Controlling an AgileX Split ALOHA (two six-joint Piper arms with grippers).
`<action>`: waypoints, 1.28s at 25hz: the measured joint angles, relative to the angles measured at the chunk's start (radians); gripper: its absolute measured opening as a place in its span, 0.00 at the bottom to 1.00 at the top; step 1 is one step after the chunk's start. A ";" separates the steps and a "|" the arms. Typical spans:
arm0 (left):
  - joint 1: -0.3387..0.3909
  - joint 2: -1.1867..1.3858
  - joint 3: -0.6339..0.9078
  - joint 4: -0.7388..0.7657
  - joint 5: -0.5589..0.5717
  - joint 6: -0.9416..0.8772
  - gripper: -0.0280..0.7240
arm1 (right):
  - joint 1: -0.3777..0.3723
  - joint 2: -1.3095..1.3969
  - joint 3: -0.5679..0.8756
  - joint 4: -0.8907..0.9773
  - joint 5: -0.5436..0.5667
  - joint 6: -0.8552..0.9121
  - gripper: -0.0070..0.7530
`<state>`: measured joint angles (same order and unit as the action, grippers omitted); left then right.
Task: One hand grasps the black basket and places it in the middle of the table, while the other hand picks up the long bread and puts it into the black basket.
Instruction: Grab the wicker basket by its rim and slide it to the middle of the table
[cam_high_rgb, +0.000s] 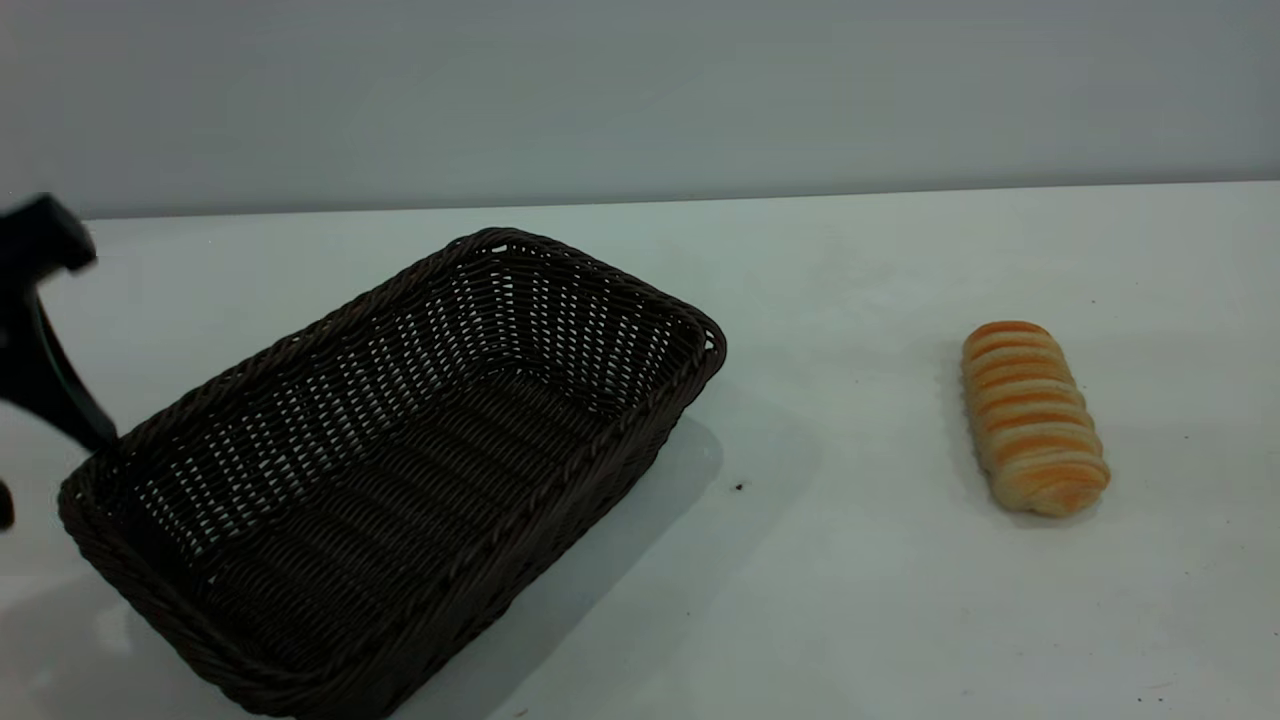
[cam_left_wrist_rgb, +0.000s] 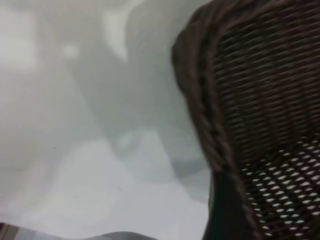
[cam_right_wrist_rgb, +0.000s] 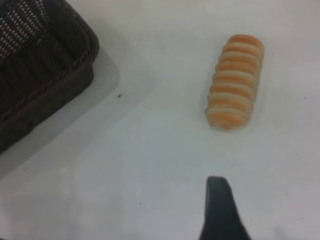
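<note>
**A:** ok so where's everything sitting? The black basket (cam_high_rgb: 400, 470) is left of middle on the tabletop (cam_high_rgb: 850, 600), turned at an angle and sits flat, nothing inside it.

**B:** yep, and the long bread (cam_high_rgb: 1033, 417) lies flat well off to its right, nothing touching it. The left tool (cam_high_rgb: 95, 440) is down at the basket's left rim corner; 1 dark finger (cam_left_wrist_rgb: 225, 210) sits right against the weave, it's not actually clamped.

**A:** right tool?

**B:** only 1 fingertip (cam_right_wrist_rgb: 222, 210) shows, near the bread, apart from it. It's spread, not closed.
</note>
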<state>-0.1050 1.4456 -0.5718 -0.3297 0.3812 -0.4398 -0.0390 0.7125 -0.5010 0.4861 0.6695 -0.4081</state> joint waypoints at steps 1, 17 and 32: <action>0.000 0.009 0.008 -0.001 -0.010 -0.002 0.72 | 0.000 0.000 0.000 0.000 0.000 0.000 0.63; 0.000 0.168 0.032 -0.038 -0.164 -0.006 0.72 | 0.000 0.000 0.000 0.030 0.000 -0.033 0.62; 0.000 0.302 0.032 -0.058 -0.338 0.001 0.72 | 0.000 0.000 0.000 0.073 0.000 -0.076 0.62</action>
<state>-0.1050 1.7472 -0.5397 -0.3876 0.0434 -0.4383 -0.0390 0.7125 -0.5010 0.5596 0.6698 -0.4843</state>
